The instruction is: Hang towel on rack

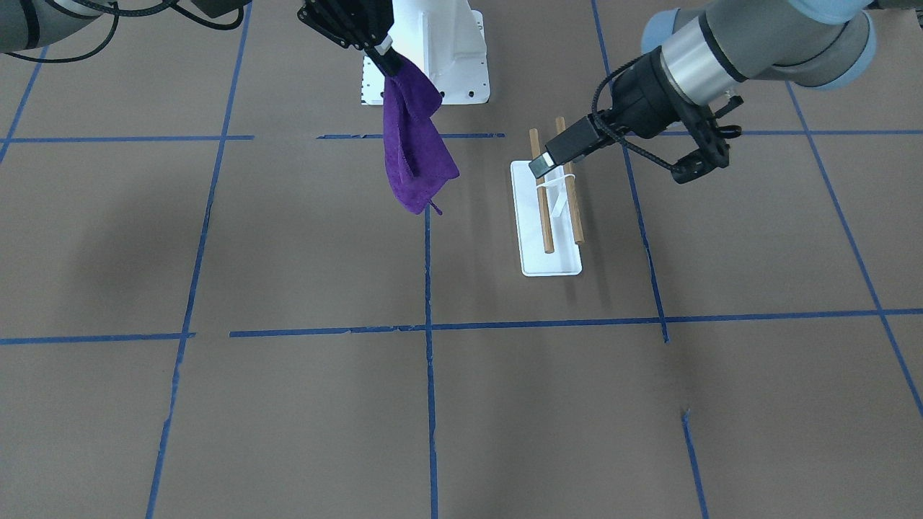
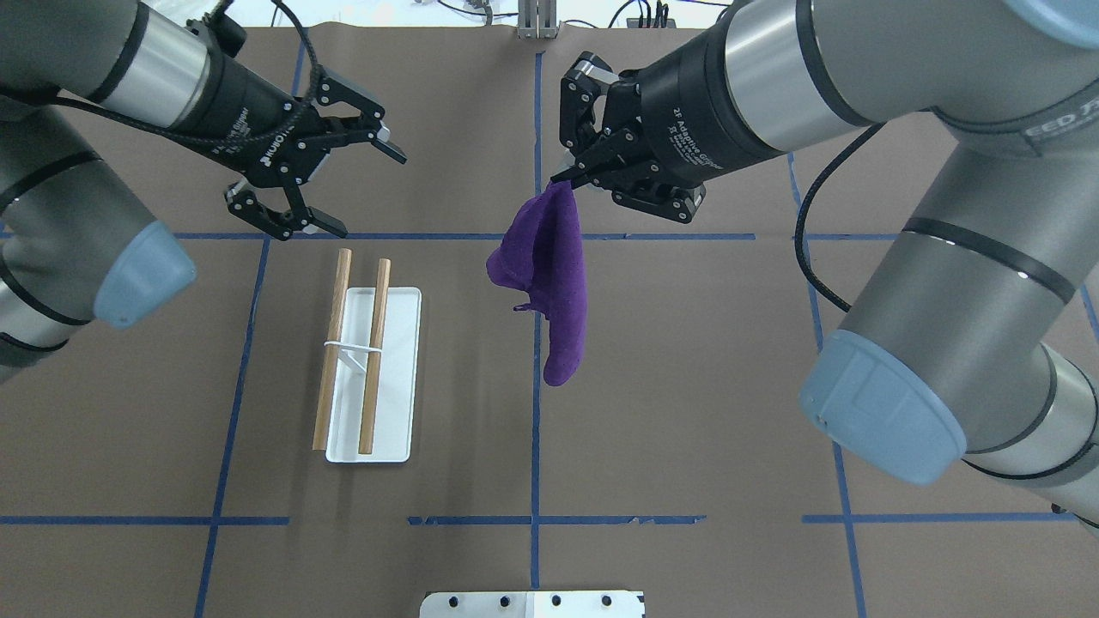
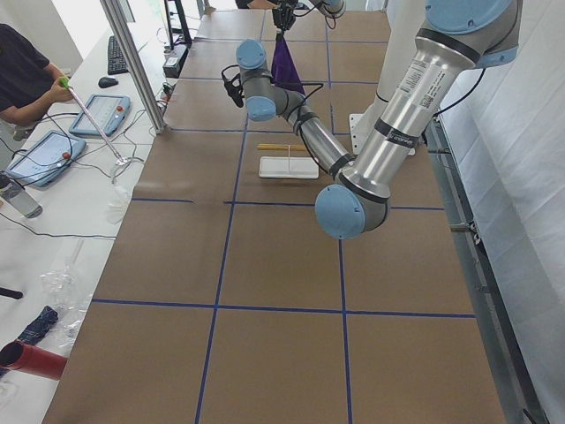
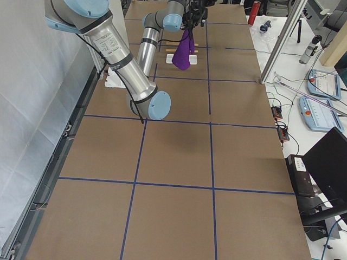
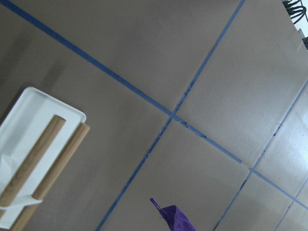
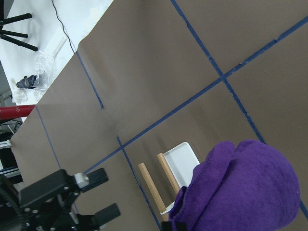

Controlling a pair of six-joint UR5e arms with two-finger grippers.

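**Pinching high, dangling free**

Clamping the top corner of a crumpled purple cloth towel [image 2: 562, 283] between the closed fingertips of the black two-finger right gripper [image 2: 560, 178]. Letting the cloth drop straight below that pinch, bunched and folded on itself, with one small pointed corner sticking out at the side. Dangling over the central blue tape line [image 2: 535, 446] of the brown paper-covered worktop [image 2: 704, 395], roughly midway between the robot-side edge and the operator-side edge.

Hanging well apart from the small rack [image 2: 402, 378], with its flat white rectangular base, thin white upright and two parallel light-brown wooden dowel bars. Standing that rack on the robot's-left half of the worktop, beside the central line, bars running from the robot-side edge toward the operator-side edge.

Hovering near the rack's operator-side end with the black left gripper [image 2: 359, 189], fingers spread wide, gripping nothing and touching neither bars nor cloth.

Showing a large white bolted pedestal [image 1: 451, 50] at the robot-side edge.
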